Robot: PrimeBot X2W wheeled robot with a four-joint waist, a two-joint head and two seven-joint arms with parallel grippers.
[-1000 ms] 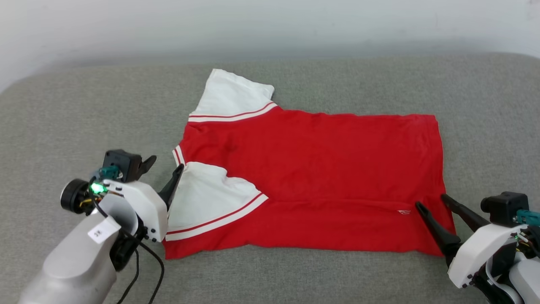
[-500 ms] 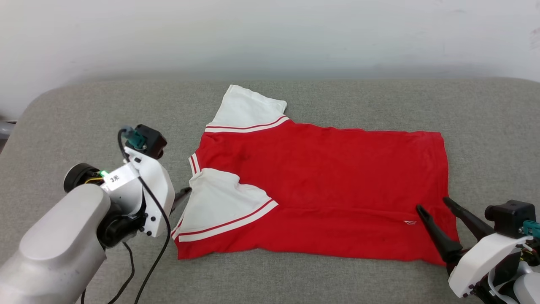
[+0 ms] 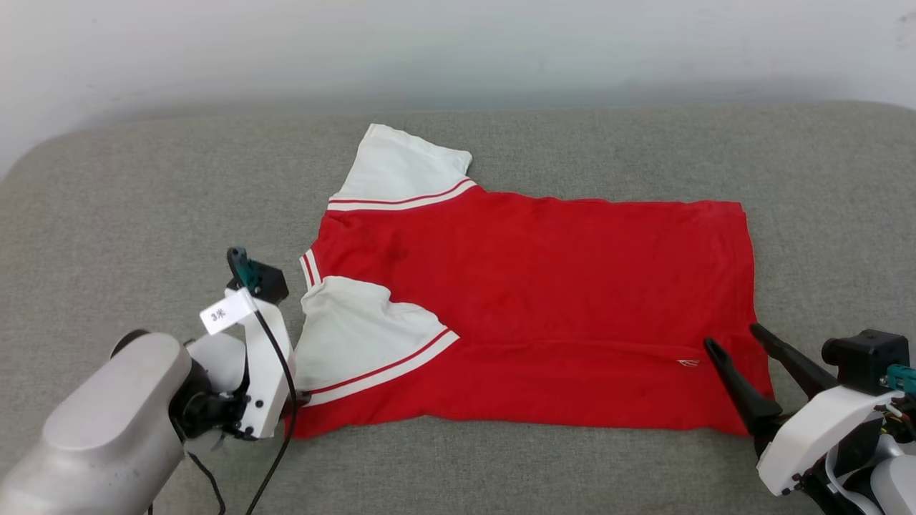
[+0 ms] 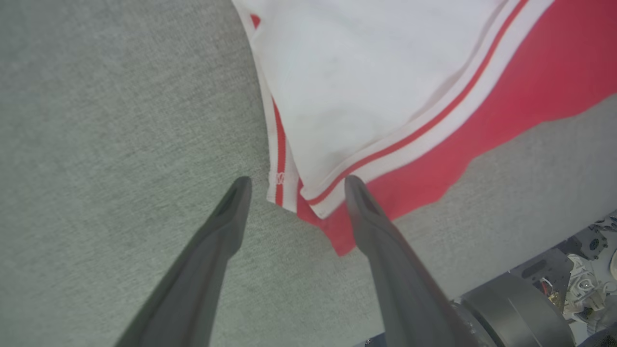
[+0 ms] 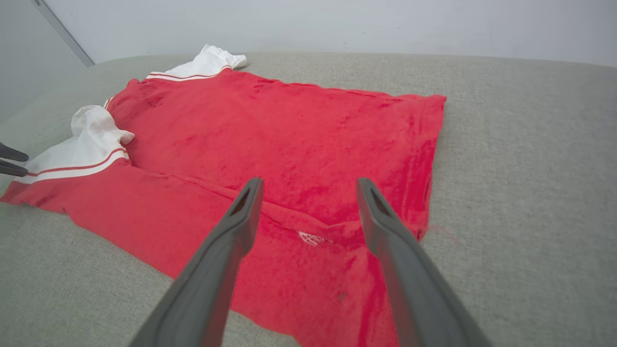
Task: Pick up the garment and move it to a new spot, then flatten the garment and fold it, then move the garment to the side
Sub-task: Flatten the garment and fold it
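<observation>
The garment (image 3: pixel 544 286), red with white sleeves and striped trim, lies spread on the grey cushion (image 3: pixel 143 214), collar end to the left. Its near sleeve (image 3: pixel 351 336) is folded over the red body. My left gripper (image 4: pixel 297 180) points down, open, its fingertips straddling the garment's near left corner (image 4: pixel 308 202) without closing on it. In the head view the left wrist (image 3: pixel 261 372) hides those fingers. My right gripper (image 3: pixel 730 337) is open at the near right hem corner; in the right wrist view its fingers (image 5: pixel 241 217) hover over the red cloth (image 5: pixel 270 125) and a small white logo (image 5: pixel 311 237).
A pale wall (image 3: pixel 458 50) runs behind the cushion. Bare grey fabric surrounds the garment on the left, right and near side. The robot's base (image 4: pixel 520 308) shows below the cushion's front edge in the left wrist view.
The head camera has shifted. My left arm has swung from beside the near sleeve down to the garment's near left corner, fingers now pointing downward. The right gripper has held still.
</observation>
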